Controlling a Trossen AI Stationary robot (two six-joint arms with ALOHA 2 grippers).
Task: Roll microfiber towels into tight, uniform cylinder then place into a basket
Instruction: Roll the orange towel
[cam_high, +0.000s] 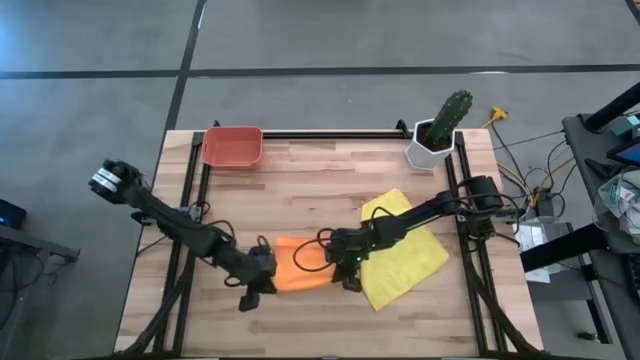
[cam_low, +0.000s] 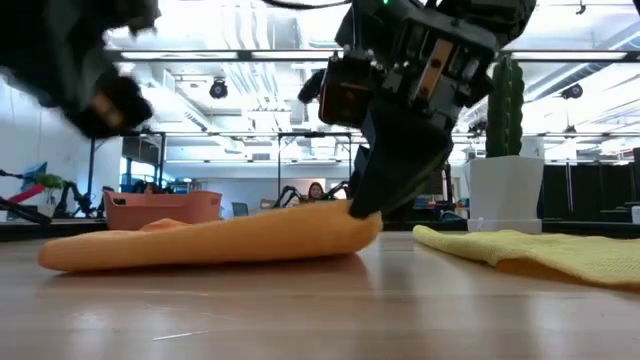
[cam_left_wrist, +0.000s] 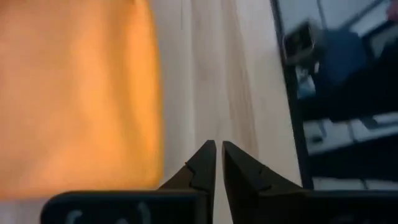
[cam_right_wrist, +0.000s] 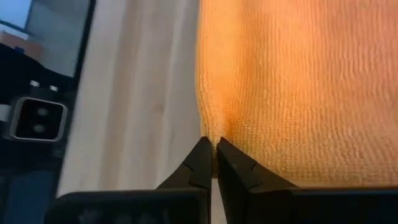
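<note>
My left claw (cam_high: 250, 296) sits at the orange towel (cam_high: 300, 265)'s left edge, fingers together on nothing, cloth just beside them, likely ready to steady that end. The towel lies folded flat on the surface (cam_high: 310, 180). My right claw (cam_right_wrist: 214, 155) is clamped on its right edge, pinching the fold to start a roll. The yellow towel (cam_high: 410, 260) lies further right; the basket (cam_high: 232, 146) waits far back-left.

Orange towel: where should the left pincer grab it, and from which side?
Probably its bare left edge. The orange towel lies low and flat, and the right pincer is shut on its opposite edge, by the yellow towel. The left pincer, shut and empty, sits beside that free edge; open it and slide in level along the table.
</note>
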